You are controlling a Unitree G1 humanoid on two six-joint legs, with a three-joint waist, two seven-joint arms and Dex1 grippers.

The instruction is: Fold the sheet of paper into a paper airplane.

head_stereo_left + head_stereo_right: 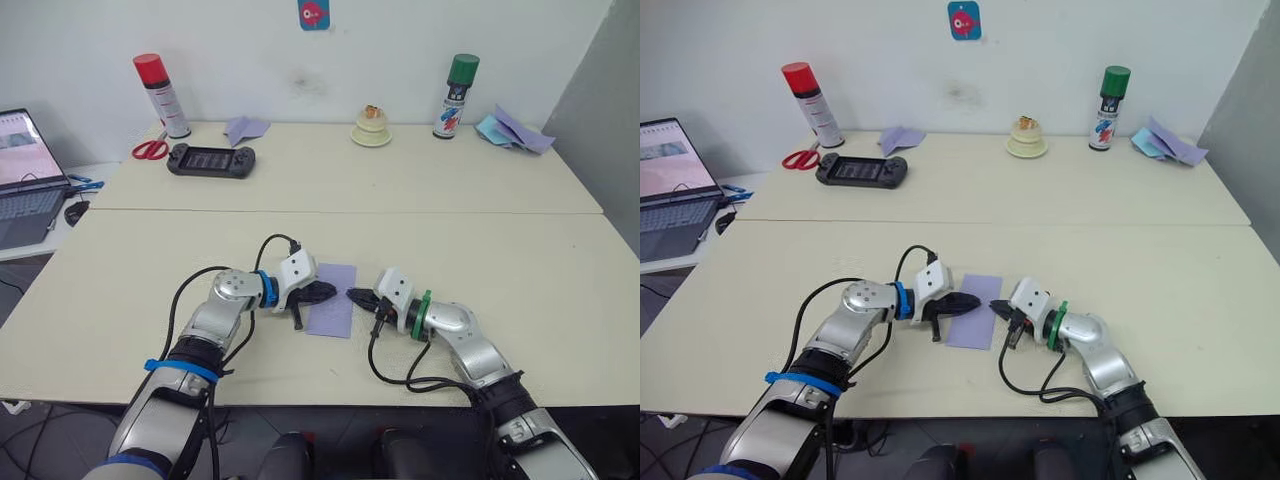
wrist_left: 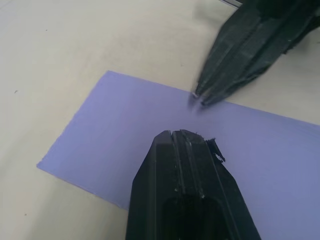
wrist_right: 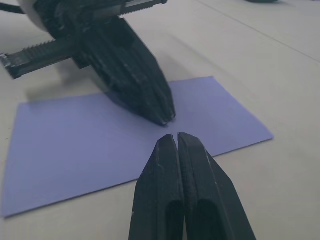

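flat lavender paper sheet [image 1: 332,299] lies lengthwise away from the robot, between left gripper [image 1: 328,291] and right gripper [image 1: 354,296], both pressed together, empty.

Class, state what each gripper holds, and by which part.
Nothing: both the left gripper and right gripper are shut, tips over the flat sheet of paper.

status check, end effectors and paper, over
Left end effector and right end effector shut, tips over sheet of paper. Paper flat on table. Nothing in the way.
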